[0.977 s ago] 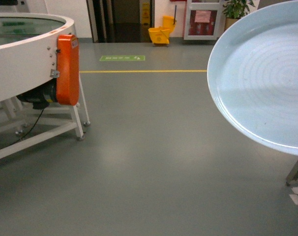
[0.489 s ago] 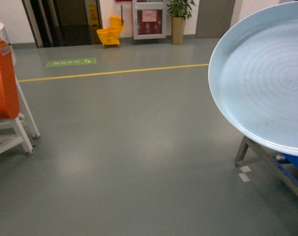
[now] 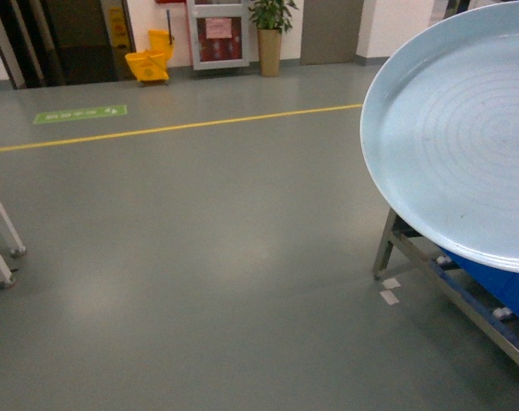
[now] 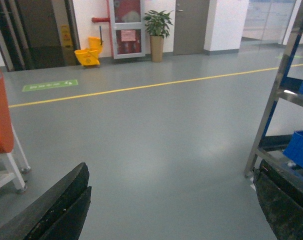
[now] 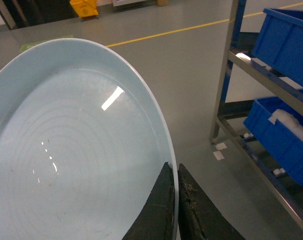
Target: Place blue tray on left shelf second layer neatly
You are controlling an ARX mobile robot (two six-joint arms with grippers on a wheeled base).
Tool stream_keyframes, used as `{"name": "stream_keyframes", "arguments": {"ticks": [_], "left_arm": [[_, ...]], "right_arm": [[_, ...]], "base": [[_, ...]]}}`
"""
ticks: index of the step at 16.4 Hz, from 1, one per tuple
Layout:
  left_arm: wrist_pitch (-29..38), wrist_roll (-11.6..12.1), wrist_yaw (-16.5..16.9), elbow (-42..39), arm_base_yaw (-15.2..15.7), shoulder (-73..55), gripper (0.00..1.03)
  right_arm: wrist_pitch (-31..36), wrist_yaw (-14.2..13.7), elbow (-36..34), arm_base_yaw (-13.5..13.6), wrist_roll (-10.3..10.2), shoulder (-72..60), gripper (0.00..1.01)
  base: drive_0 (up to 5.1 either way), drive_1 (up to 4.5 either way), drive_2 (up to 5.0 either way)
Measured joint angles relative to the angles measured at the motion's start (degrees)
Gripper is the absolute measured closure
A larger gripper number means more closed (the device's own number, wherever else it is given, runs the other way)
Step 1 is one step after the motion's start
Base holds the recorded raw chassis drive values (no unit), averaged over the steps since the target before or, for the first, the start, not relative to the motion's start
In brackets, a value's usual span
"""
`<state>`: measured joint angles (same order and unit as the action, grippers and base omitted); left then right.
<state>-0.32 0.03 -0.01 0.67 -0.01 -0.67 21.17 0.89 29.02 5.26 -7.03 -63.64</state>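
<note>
Rim-pinched between the closed fingers of the right gripper (image 5: 175, 210), the blue tray (image 5: 76, 150) rides aloft near the right shelf — stiff, glossy, probably slippery and top-heavy from one edge hold — while the left gripper (image 4: 166, 210) hangs spread and empty.

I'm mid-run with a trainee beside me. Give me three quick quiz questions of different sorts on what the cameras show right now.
1. True or false: the blue tray already rests on the shelf.
2. Which gripper grips the tray's rim: A) left B) right C) neither?
3. Fill in: the crates on the shelf are ____ in colour.

Key:
1. False; the tray is held in the air, apart from the shelf.
2. B; the right gripper pinches the rim, while the left gripper is open and empty.
3. Blue.
</note>
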Motion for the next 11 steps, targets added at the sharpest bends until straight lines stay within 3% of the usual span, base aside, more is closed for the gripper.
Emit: {"name": "stream_keyframes", "arguments": {"ticks": [11], "left_arm": [[0.0,0.0,0.0,0.0,0.0,0.0,0.05]], "right_arm": [[0.0,0.0,0.0,0.0,0.0,0.0,0.99]], "base": [[-1.6,-1.55,-1.6]]}}
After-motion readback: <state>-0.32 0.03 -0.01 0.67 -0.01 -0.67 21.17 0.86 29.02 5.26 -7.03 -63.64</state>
